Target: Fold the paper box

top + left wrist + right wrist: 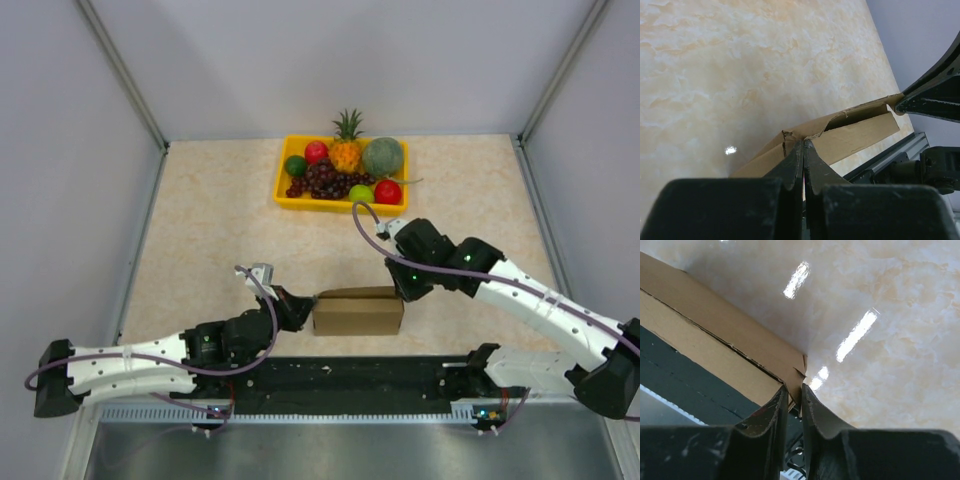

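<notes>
At the left end of the paper box, my left jaws sit pressed together against it; the right jaws pinch its right corner. I'd push inward evenly.

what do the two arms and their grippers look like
Both the left arm and right arm have white shell links with black joints and a mauve cable looping along each. The left gripper and right gripper are black, with two tapered, scuffed fingers. A green light shows on the right arm's wrist.
</notes>
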`<state>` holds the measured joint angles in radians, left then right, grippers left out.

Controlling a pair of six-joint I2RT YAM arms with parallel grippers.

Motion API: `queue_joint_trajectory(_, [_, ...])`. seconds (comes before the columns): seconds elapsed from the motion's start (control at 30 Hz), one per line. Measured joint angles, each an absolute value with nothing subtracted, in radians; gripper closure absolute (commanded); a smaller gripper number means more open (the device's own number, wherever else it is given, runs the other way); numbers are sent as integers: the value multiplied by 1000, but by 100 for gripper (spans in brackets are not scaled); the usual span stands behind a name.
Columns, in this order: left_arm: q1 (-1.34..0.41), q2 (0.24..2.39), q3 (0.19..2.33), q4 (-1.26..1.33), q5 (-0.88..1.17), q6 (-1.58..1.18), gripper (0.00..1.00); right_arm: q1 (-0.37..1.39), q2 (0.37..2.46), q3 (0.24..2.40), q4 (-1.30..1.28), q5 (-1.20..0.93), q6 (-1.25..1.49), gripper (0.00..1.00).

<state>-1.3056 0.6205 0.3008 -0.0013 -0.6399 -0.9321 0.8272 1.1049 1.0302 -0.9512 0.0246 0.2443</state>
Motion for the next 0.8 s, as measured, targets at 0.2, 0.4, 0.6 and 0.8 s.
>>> queue_joint_trajectory(0.2, [-1306,617,301,-4,-635,-929,100,826,1116,1046,-963,26,229,100])
queue_joint_trajectory(0.4, [-1306,617,301,-5,-633,-926,100,826,1116,1055,-977,17,277,100])
queue_joint_trajectory(0.6, [-1306,617,301,-1,-622,-928,100,826,1089,1024,-970,44,347,100])
queue_joint_trajectory(0.8, [-1308,618,302,-1,-616,-933,100,868,994,937,-899,142,460,100])
